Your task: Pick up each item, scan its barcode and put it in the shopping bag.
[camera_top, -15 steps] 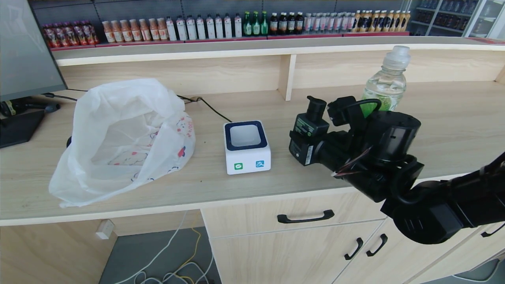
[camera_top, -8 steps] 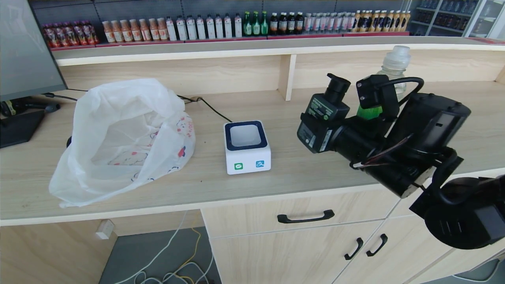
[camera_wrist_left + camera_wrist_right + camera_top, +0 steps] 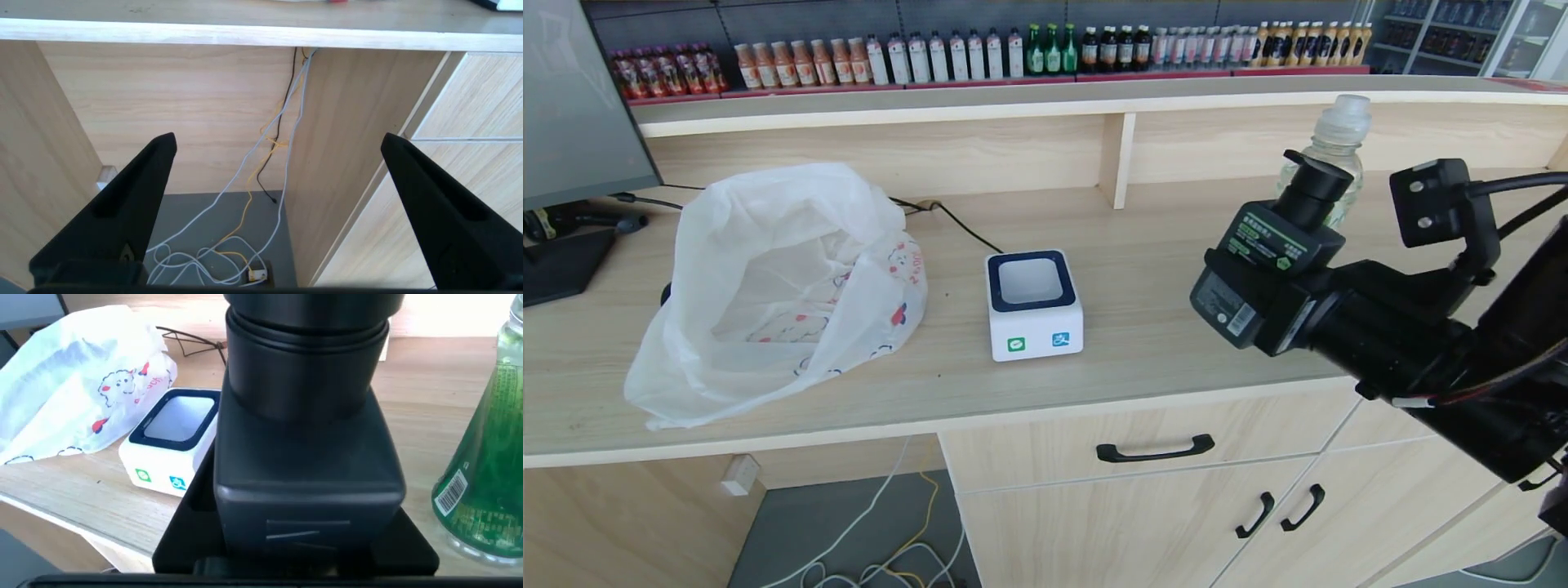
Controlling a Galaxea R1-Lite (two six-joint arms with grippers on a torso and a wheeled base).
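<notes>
Aloft, boxy black plastic bottle point(image 3: 1258, 269), round-capped, above pale woodgrain counter point(image 3: 1143, 351).

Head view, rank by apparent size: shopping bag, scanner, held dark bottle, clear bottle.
1. shopping bag
2. dark bottle, though nearest the camera
3. scanner and clear bottle: alike; bottle partly hidden

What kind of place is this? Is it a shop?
Most likely a shop's checkout: rows of drink bottles line the shelves behind, a white barcode scanner sits on the wooden counter, and a plastic shopping bag lies open beside it.
</notes>
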